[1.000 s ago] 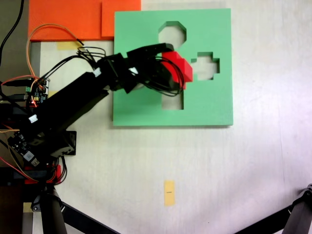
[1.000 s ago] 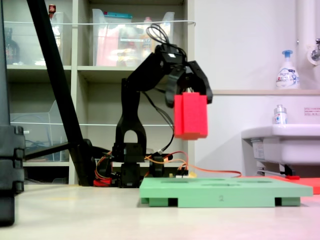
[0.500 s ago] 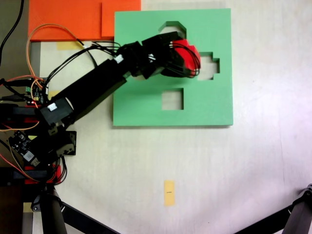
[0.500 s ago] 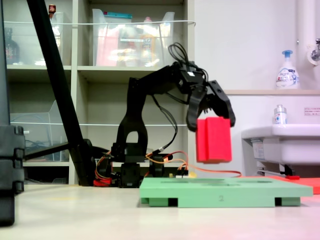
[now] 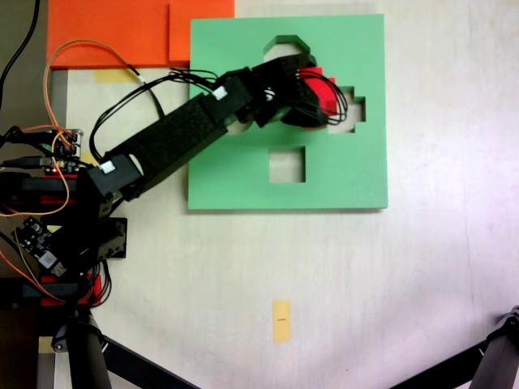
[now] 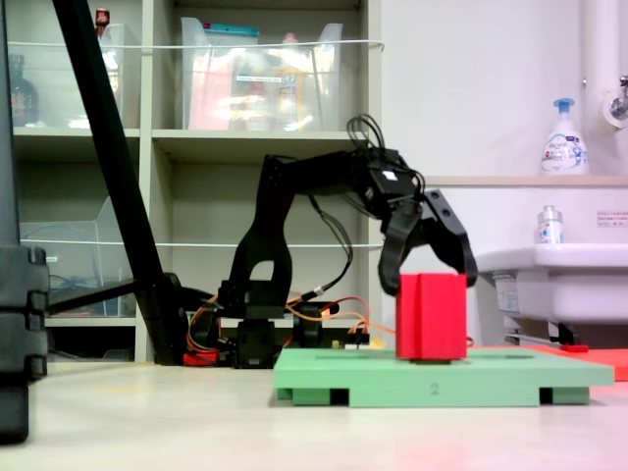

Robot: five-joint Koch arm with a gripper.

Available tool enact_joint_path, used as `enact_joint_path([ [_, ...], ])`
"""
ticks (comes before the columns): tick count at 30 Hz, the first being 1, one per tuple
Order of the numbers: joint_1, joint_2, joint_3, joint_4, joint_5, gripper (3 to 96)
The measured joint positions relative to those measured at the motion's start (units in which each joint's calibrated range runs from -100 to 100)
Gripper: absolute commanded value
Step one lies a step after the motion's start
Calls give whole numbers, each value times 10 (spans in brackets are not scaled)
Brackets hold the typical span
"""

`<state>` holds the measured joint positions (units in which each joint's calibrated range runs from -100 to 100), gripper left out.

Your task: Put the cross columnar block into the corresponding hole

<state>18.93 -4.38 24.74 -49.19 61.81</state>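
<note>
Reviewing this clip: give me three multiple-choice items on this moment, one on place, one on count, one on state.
1. Where is the red cross block?
A. standing on the green board
B. on the bare table
C. on the shelf

2. How many cutouts show fully uncovered in the first exterior view?
A. none
B. one
C. four

3. The gripper is:
A. away from the block
B. around the block's top
C. flat on the table

Key: 1 A, its base meets the board in the second exterior view; 2 B, only the square cutout is unobstructed; 3 B, its fingers straddle the block's top.

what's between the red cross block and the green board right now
Nothing visible: in the second exterior view the cross block, held by the gripper, has its bottom edge level with the green board.
</note>
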Motion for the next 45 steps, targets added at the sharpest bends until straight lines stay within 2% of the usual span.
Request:
enact_joint_path([
  [45,-32,55,61,7,-23,400],
])
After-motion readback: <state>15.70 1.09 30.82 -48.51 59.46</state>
